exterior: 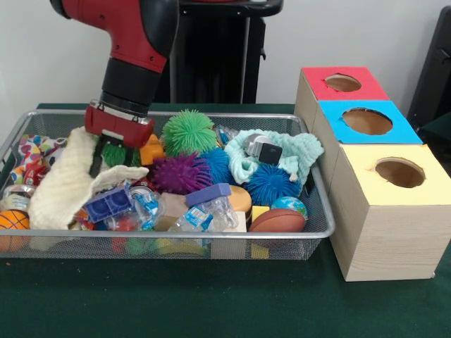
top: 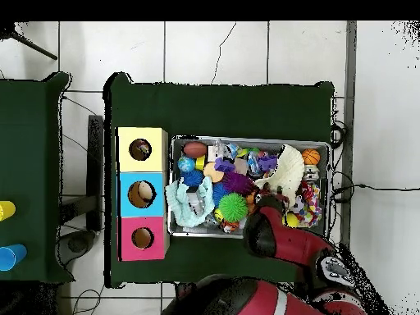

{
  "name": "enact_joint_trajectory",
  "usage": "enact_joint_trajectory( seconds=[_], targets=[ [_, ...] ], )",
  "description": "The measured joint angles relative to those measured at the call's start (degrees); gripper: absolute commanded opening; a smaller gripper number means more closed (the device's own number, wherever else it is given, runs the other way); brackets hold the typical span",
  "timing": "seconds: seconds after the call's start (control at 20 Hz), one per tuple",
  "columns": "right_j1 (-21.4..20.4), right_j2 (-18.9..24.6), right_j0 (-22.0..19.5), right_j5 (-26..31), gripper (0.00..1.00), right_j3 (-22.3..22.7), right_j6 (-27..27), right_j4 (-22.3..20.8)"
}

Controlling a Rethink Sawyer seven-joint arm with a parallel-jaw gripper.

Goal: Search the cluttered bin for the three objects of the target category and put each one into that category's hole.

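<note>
My gripper point(exterior: 106, 156) is down in the left part of the wire bin point(exterior: 211, 245), open at the top of a cream cloth point(exterior: 67, 186) that peaks up beside it and drapes toward the front left. From overhead the gripper point(top: 267, 197) sits at the cloth's point(top: 289, 171) near end. To the right of the bin stand three boxes with round holes: red point(exterior: 313, 86), blue point(exterior: 337, 132) and yellow point(exterior: 363, 189). Overhead they appear as yellow point(top: 127, 138), blue point(top: 127, 184) and red point(top: 127, 226).
The bin is packed: a green spiky ball point(exterior: 188, 132), purple spiky ball point(exterior: 180, 173), blue spiky ball point(exterior: 273, 183), mint cloth point(exterior: 299, 149), brown football point(exterior: 278, 220), small basketball point(exterior: 13, 220), blue brick point(exterior: 109, 204) and plastic bottle point(exterior: 204, 215). Green felt covers the table.
</note>
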Motion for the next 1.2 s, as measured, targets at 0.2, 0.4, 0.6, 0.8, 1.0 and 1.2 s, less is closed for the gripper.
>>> enact_joint_trajectory(
  seconds=[0.2, 0.4, 0.6, 0.8, 1.0, 1.2],
  targets=[
    [0.21, 0.69, -0.42, 0.00, 0.00, -0.42, 0.00, -0.87],
    [0.28, 1.74, -0.77, 0.02, 0.00, -0.70, 0.00, -1.63],
    [-0.86, 1.96, -0.60, 0.11, 0.00, -0.44, 0.00, -1.66],
    [-4.42, 0.76, 1.62, 2.22, 0.00, 0.24, 0.00, -1.67],
    [-8.02, -1.64, 5.25, 5.59, 0.00, 0.31, 0.00, -1.55],
    [-12.36, -5.15, 10.41, 10.55, 0.00, 0.29, 0.00, -1.03]
  ],
)
